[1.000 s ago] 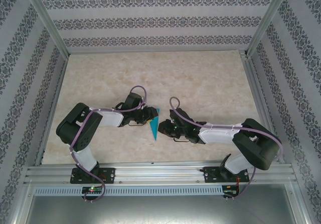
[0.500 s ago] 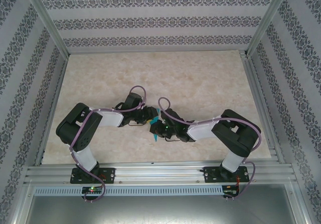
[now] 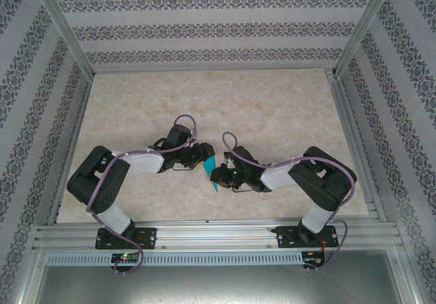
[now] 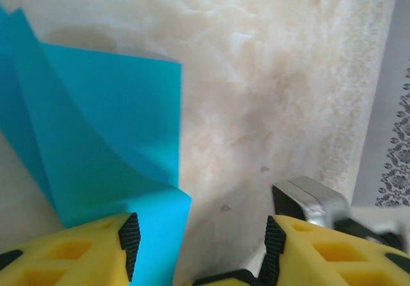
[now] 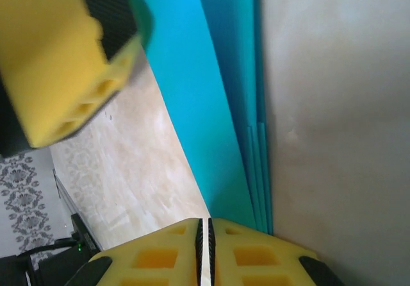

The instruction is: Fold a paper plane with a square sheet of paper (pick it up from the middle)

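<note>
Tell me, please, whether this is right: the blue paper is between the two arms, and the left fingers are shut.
Not quite: the left fingers are open, with the paper's edge and bare table between them, as the left wrist view shows. The rest, about the blue paper, is right.

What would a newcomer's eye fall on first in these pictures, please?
The bright turquoise paper, partly folded, stands out near the front middle of the pale marble-patterned table. The left gripper and right gripper meet right at it, yellow fingers open on the left, closed on the right.
</note>
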Motion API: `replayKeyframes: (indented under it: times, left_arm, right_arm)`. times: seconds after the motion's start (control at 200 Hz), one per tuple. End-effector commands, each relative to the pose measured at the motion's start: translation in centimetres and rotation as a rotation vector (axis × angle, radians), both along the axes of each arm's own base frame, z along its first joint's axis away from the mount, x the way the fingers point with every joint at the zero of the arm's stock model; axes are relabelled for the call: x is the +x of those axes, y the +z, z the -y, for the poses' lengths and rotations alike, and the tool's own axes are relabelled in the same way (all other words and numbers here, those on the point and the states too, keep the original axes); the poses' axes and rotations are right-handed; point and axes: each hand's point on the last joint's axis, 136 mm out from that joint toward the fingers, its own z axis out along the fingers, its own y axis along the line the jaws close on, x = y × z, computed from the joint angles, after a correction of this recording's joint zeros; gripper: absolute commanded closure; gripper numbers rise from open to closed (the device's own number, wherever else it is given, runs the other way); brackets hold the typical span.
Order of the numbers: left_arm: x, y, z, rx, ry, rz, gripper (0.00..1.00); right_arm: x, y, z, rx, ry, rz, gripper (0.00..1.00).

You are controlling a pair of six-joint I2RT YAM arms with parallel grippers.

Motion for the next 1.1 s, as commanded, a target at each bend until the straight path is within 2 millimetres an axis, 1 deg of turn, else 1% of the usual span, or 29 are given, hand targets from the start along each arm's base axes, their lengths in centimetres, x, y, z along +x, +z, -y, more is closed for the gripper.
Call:
replayKeyframes:
  times: [0.0,0.125,0.17,0.37,0.465,0.53,0.615,0.664,0.694,0.749,0.824,0.904,0.969,1.024,1.094]
  left_arm:
    - [-0.9,0.8,0.1,0.024,-0.052,0.035,0.41]
    - [-1.3,0.9,0.3,0.009,-0.078,0.033,0.4]
    - [-1.5,0.8,0.6,0.003,-0.09,0.031,0.4]
    - [-2.0,1.0,2.0,-0.028,-0.158,0.037,0.39]
    - [-2.1,0.5,2.5,-0.017,-0.175,0.027,0.39]
    - [-2.0,0.1,2.4,-0.011,-0.164,0.021,0.39]
    - [-2.0,1.1,2.3,-0.019,-0.169,0.064,0.39]
    - [-1.8,1.7,1.3,0.038,-0.147,0.094,0.39]
    - [-1.8,1.7,0.1,0.097,-0.115,0.105,0.39]
    - [-1.5,2.9,-1.4,0.159,-0.075,0.169,0.38]
    - [-1.4,5.0,-3.8,0.22,0.005,0.253,0.38]
    - [-1.5,6.3,-6.1,0.272,0.087,0.3,0.37]
    - [-1.7,6.8,-6.8,0.289,0.099,0.307,0.37]
    - [-1.9,6.5,-6.9,0.301,0.091,0.296,0.38]
    - [-2.0,5.6,-6.7,0.304,0.078,0.268,0.39]
  right_arm:
    - [-2.3,-2.1,2.1,-0.078,0.128,-0.05,0.87]
    - [-2.5,-1.3,2.5,-0.117,0.248,-0.017,0.87]
    - [-2.5,-1.4,2.8,-0.14,0.274,-0.015,0.87]
    - [-1.6,-1.2,3.2,-0.117,0.303,-0.014,0.86]
    - [-1.3,-1.2,3.2,-0.117,0.306,-0.014,0.86]
    - [-1.3,-1.3,3.2,-0.124,0.303,-0.017,0.86]
    - [-1.2,-1.6,3.4,-0.14,0.296,-0.024,0.85]
    - [-1.1,-1.7,3.6,-0.155,0.289,-0.028,0.86]
    - [-1.1,-1.8,3.8,-0.163,0.284,-0.033,0.86]
    - [-1.1,-1.9,3.9,-0.169,0.274,-0.037,0.86]
    - [-0.9,-1.9,3.9,-0.174,0.262,-0.041,0.86]
    - [-0.8,-2.1,3.8,-0.174,0.259,-0.045,0.86]
    - [-0.8,-2.2,3.7,-0.173,0.259,-0.051,0.86]
    - [-0.8,-2.2,3.7,-0.172,0.259,-0.056,0.86]
    - [-0.8,-2.2,3.7,-0.173,0.261,-0.057,0.86]
